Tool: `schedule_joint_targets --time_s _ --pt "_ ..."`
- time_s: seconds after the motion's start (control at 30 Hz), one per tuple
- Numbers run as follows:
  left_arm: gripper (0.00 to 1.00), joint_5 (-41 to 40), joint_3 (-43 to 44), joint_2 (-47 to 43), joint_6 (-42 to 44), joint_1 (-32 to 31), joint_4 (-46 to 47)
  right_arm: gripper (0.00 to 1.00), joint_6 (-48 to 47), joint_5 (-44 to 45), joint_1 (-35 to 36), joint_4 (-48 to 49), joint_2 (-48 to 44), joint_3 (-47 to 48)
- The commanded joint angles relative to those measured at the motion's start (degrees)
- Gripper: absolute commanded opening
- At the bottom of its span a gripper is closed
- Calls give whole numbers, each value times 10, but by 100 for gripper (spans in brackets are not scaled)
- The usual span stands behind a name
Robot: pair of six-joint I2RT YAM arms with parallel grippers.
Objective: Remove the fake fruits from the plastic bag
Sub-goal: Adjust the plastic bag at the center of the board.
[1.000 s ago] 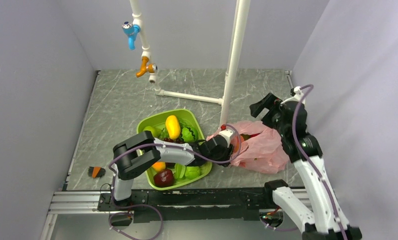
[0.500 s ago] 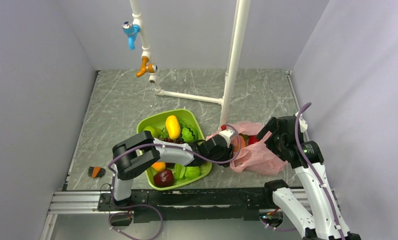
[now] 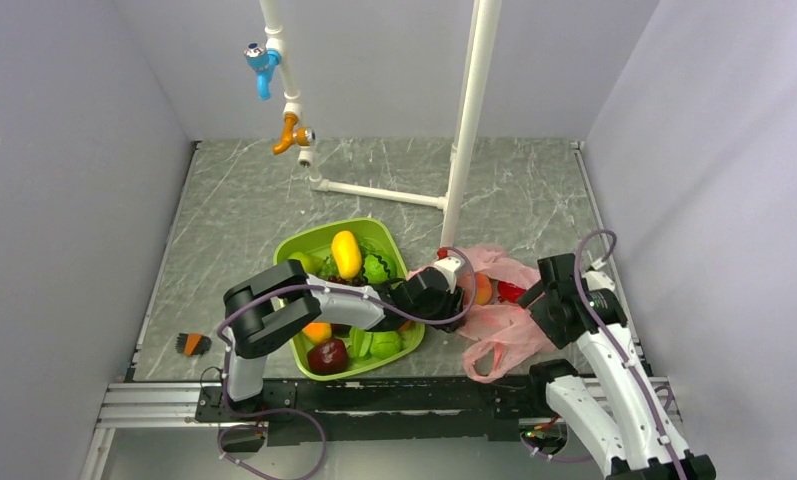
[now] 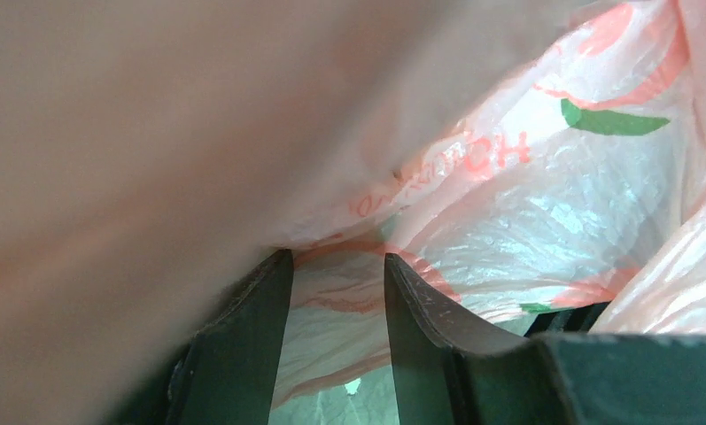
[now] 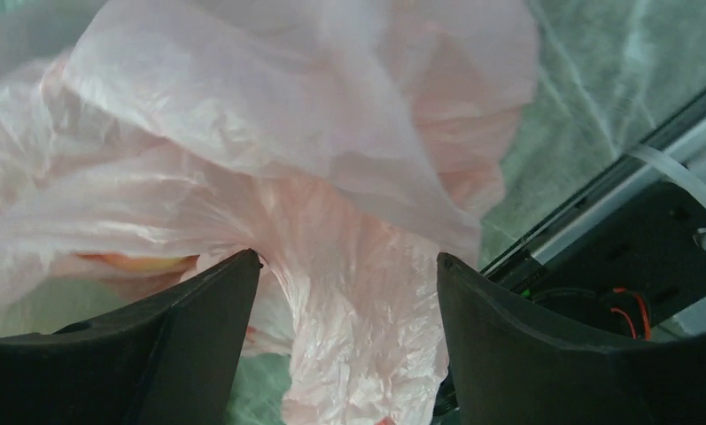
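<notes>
The pink plastic bag (image 3: 504,322) lies crumpled on the table right of the green tray (image 3: 304,243). A pink-orange peach (image 3: 483,289) and a red apple (image 3: 510,292) show at its open top. The dark green fruit is hidden. My left gripper (image 3: 462,293) reaches across from the tray to the bag's left edge. In the left wrist view its jaws (image 4: 336,257) stand apart with bag film (image 4: 526,204) over and ahead of them. My right gripper (image 3: 536,303) is at the bag's right side. It is open (image 5: 346,258) with bag film (image 5: 331,177) bunched between the fingers.
The tray holds a yellow mango (image 3: 346,253), a dark maroon apple (image 3: 327,356) and other fruits. A white pipe stand (image 3: 466,130) rises just behind the bag. A bag handle loop (image 3: 484,362) lies near the front rail (image 3: 374,395). A small orange object (image 3: 191,344) lies at the left.
My right arm has swung from behind the bag down to its near right side. The bag has flattened and spread toward the front, and the peach and red apple now show. The left arm barely moved.
</notes>
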Motion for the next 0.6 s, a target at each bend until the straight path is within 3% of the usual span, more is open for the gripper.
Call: schedule_joint_targets --time_s 0.0,0.17,0.27,0.4,0.5,0.57 --pt "49 13 -29 -24 -20 15 42 71 98 106 -8 -78 -31 23" --pt "49 22 -47 -32 -31 21 58 63 83 131 -21 -80 -52 43" --pt "49 33 -43 -33 -30 21 58 73 -44 78 -21 3 -63 84" --pt "49 41 -37 -25 -29 21 63 77 -244 -73 -20 82 -76 191" --pt "50 46 -27 -19 -28 21 63 75 -278 -171 -21 153 -80 206" --pt "49 49 -18 -16 -25 21 56 75 -254 -209 -20 159 -59 197"
